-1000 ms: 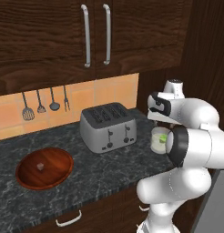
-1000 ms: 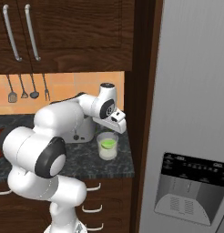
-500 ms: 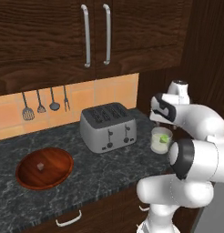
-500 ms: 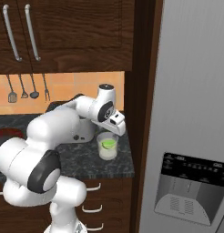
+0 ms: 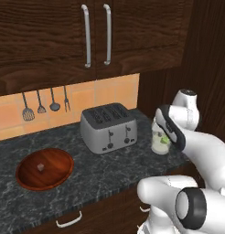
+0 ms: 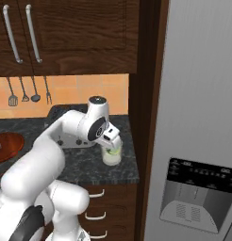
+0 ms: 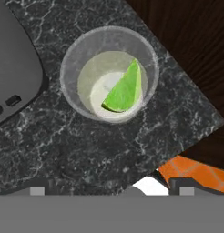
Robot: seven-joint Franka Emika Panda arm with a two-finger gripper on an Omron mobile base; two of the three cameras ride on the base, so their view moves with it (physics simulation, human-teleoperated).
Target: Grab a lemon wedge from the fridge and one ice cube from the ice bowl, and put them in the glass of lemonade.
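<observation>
The lemon wedge (image 7: 125, 88) lies in the glass of lemonade (image 7: 109, 73); the pincer (image 7: 109, 189) above it looks spread and holds nothing. Next is the ice cube (image 5: 40, 167) in the ice bowl (image 5: 28, 175); I would lift straight up first, clear of the toaster (image 5: 108, 127).

Sitting out are one glass of lemonade (image 7: 109, 75) holding one lemon wedge (image 7: 125, 90), one ice bowl (image 5: 45, 167) holding one ice cube (image 5: 40, 167), one toaster (image 5: 108, 127), one fridge (image 6: 203, 117), and four hanging utensils (image 5: 45, 104).
</observation>
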